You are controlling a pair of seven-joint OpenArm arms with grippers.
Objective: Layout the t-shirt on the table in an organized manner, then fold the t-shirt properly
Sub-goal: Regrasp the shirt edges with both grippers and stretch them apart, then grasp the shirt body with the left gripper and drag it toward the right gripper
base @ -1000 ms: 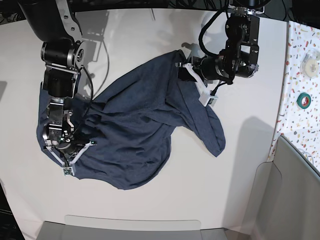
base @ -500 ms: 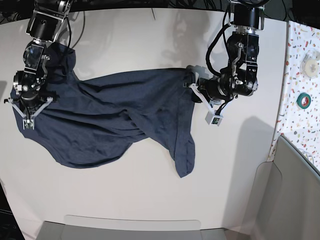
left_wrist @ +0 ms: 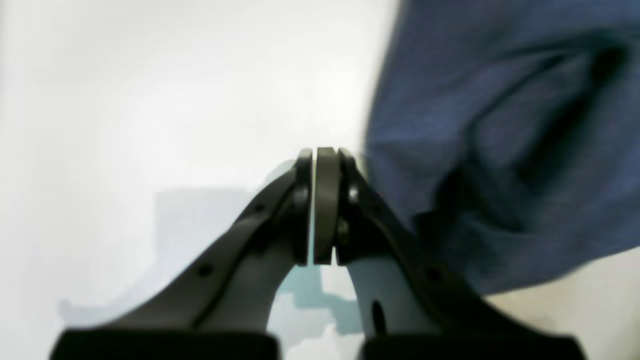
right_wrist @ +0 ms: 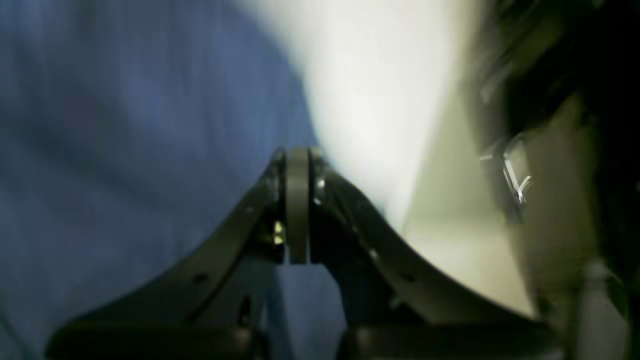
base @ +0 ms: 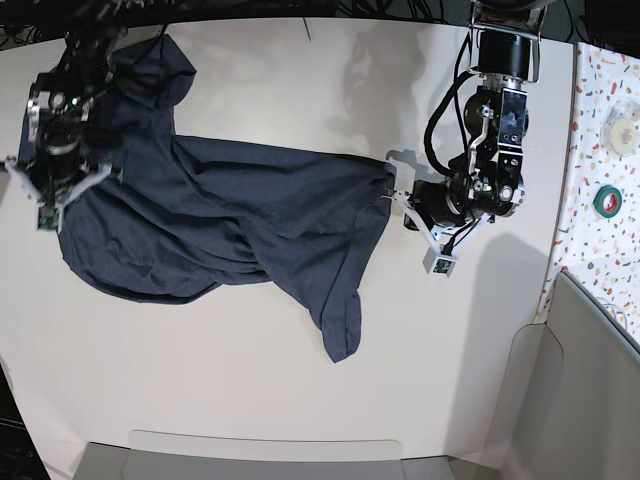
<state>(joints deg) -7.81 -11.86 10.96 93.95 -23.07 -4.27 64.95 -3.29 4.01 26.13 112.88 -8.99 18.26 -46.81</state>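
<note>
Clamping tight at the far left, the right gripper (base: 45, 190) is pinching one edge of the t-shirt (base: 240, 225), which is lying stretched and rumpled across the table (base: 250, 380); the left gripper (base: 395, 195) is shut on nothing beside its opposite edge.

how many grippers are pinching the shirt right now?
1. The left gripper is shut on nothing, beside the right-hand edge of the t-shirt in the base view; the right gripper is shut on its left end. The exact pinch point is hard to make out.
</note>
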